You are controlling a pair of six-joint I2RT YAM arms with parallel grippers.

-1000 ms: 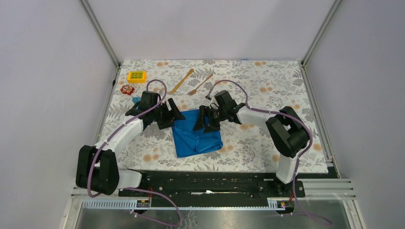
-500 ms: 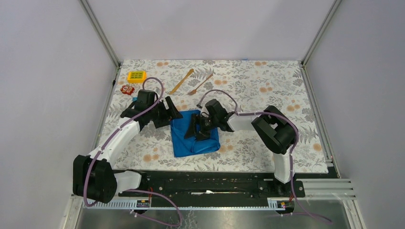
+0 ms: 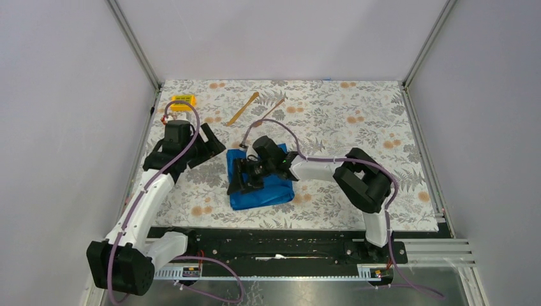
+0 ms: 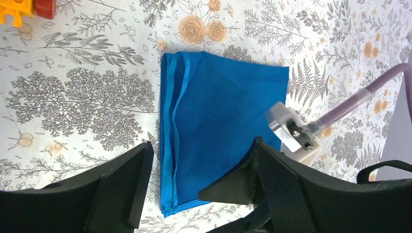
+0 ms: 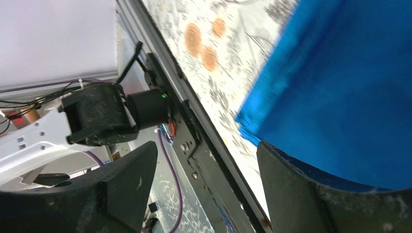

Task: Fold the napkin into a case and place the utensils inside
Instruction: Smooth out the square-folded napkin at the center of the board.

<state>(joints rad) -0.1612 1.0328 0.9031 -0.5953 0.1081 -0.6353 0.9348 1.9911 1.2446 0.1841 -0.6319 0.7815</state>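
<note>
- Since earlier: right end effector [image 3: 245,178] swept left over napkin [image 3: 273,192]; left end effector [image 3: 208,144] backed away.
- Both released, empty.
- Folding underway; next likely needs an edge grip.

Plain royal-blue napkin [image 4: 218,121] on a grey-and-orange floral tablecloth [image 3: 332,108].

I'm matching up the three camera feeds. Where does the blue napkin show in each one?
Top external: napkin lies just left of and below the picture's centre, near the table's front edge.
Left wrist: fills the centre, folded, layered edges on its left.
Right wrist: upper right, blurred.
Shared landmark: the floral tablecloth beneath it.
</note>
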